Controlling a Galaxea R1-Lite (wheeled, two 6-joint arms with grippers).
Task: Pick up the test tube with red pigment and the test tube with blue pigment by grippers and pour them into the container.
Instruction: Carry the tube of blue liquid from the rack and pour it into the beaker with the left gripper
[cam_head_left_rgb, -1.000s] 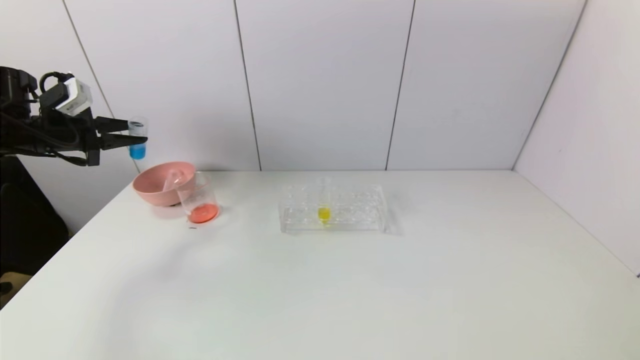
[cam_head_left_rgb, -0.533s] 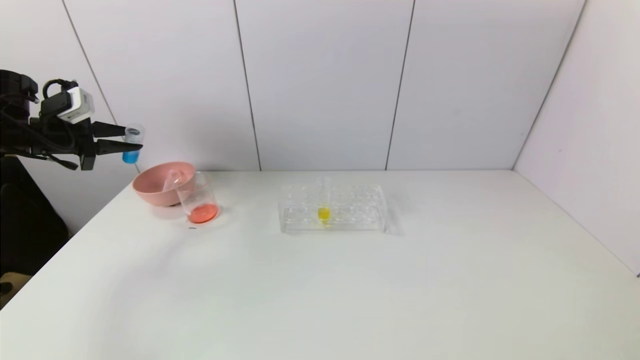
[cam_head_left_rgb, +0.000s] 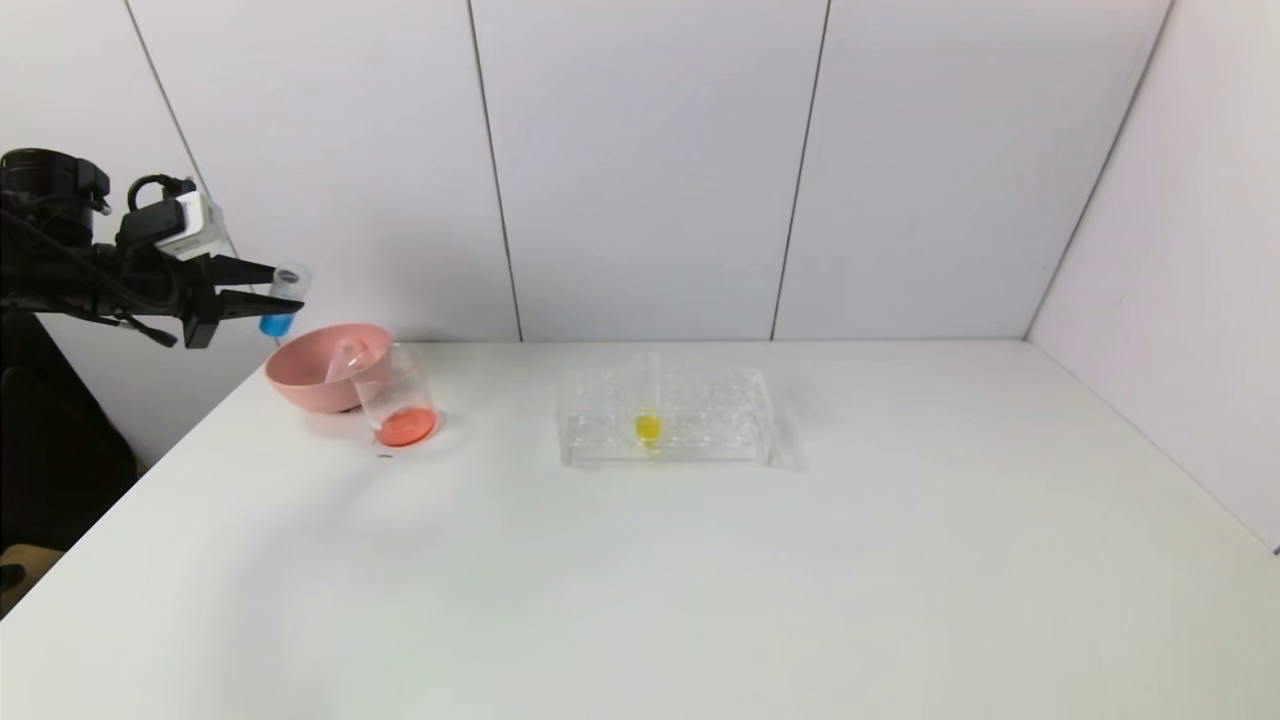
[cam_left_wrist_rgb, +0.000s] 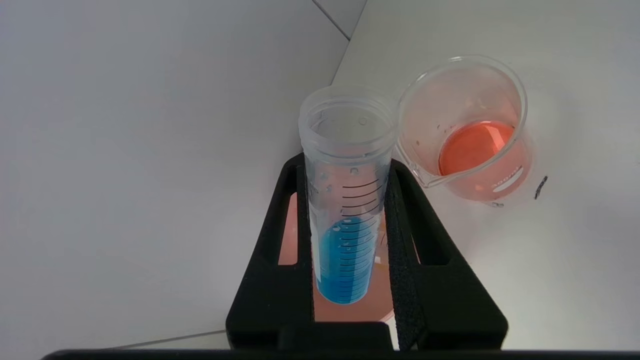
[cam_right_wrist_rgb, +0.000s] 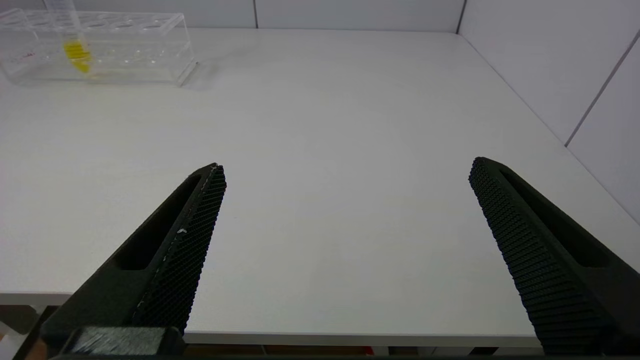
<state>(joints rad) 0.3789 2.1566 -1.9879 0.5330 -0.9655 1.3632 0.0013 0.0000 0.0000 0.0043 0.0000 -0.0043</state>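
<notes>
Blue tube: clamped in left gripper, tilted, above pink bowl at bench's far left corner.
Beaker: beside bowl, red liquid inside.
Right gripper: fingers spread wide, holding nothing, over the bench's near edge.

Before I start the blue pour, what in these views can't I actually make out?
- Pink bowl: in the left wrist view it is mostly hidden behind the left gripper and the blue tube.
- The clear tube leaning in that bowl: too faint in the head view to tell whether it is empty.
- Right gripper: outside the head view, so its place over the table is unclear.
</notes>
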